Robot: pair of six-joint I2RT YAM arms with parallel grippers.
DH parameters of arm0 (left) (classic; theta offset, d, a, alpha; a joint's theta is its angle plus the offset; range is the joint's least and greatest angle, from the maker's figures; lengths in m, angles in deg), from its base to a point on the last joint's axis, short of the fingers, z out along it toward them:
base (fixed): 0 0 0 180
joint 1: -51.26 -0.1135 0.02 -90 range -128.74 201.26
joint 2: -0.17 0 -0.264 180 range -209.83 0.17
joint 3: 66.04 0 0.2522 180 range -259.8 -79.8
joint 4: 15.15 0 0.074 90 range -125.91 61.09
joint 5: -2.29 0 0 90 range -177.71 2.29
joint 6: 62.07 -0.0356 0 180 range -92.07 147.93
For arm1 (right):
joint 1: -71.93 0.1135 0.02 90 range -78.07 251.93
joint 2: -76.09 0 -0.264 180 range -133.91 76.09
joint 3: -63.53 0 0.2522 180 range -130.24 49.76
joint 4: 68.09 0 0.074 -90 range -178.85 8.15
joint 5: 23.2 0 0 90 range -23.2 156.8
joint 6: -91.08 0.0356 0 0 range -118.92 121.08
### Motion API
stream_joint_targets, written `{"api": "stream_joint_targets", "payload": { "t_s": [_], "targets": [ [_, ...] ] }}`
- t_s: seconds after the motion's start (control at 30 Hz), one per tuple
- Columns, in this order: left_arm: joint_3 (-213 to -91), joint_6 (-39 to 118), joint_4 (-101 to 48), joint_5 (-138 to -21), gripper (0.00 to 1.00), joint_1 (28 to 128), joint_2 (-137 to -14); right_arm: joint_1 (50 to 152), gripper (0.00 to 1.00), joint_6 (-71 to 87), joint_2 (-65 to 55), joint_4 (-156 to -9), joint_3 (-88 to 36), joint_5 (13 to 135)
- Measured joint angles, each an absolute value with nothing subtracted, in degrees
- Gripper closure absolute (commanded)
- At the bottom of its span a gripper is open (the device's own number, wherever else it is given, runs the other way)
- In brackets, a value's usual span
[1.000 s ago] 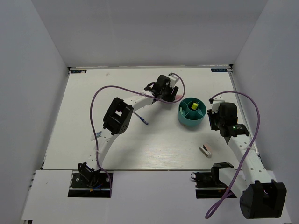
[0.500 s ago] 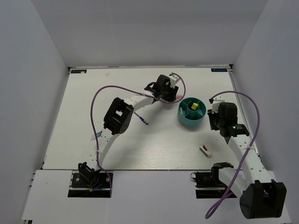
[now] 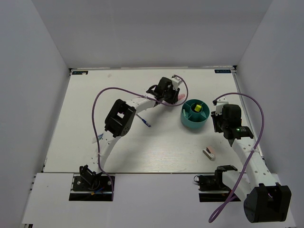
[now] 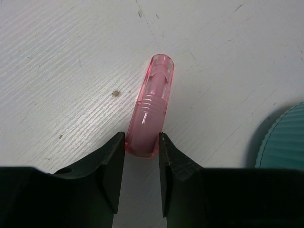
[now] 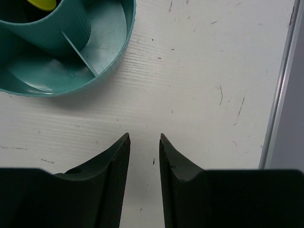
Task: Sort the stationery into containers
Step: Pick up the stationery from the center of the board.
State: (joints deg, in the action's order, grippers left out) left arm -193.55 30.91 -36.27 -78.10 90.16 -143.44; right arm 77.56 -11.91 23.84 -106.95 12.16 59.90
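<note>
Beside the teal organiser (image 3: 190, 124), pink marker (image 4: 151, 107) tight between left claw (image 4: 141, 138) fingers.

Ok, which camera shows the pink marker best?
Left wrist: the pink marker lies full length on the table, its near end between the fingers of the left gripper. Top external shows only a pink sliver beside that gripper. Right wrist doesn't show it.

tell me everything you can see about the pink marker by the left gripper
The pink marker is short, translucent pink plastic with a rounded far end and ribbed bands midway. It lies flat on the white table, pointing away from the left gripper, whose black fingers press both sides of its near end. The teal organiser sits apart to its right.
</note>
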Motion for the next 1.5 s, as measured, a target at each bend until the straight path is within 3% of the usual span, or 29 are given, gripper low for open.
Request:
{"api": "stream_joint_targets", "payload": {
  "t_s": [0.47,0.8,0.9,1.03,1.07,1.27,1.5],
  "targets": [
    [-183.3,29.6,-32.3,-79.6,0.69,90.8,-137.8,77.6,0.65,-12.0,23.9,-107.0,12.2,59.9],
    [-162.3,27.6,-27.7,-82.3,0.71,91.5,-124.5,77.6,0.64,-12.0,24.1,-107.0,12.2,60.0],
    [-158.5,26.9,-28.0,-83.5,0.67,91.7,-121.7,77.6,0.64,-12.0,24.4,-107.0,12.2,60.3],
    [-159.1,25.9,-29.4,-85.7,0.59,92.5,-121.6,77.6,0.64,-12.0,24.8,-107.0,12.2,60.6],
    [-159.6,25.7,-30.1,-86.5,0.52,92.8,-121.8,77.6,0.64,-12.0,24.8,-107.0,12.2,60.6],
    [-163.2,24.2,-33.5,-90.8,0.42,94.9,-123.5,77.6,0.64,-12.0,25.1,-107.0,12.2,60.8],
    [-167.8,23.6,-37.4,-92.3,0.47,95.3,-125.7,77.6,0.64,-12.0,25.1,-107.0,12.2,60.8]
  ]
}}
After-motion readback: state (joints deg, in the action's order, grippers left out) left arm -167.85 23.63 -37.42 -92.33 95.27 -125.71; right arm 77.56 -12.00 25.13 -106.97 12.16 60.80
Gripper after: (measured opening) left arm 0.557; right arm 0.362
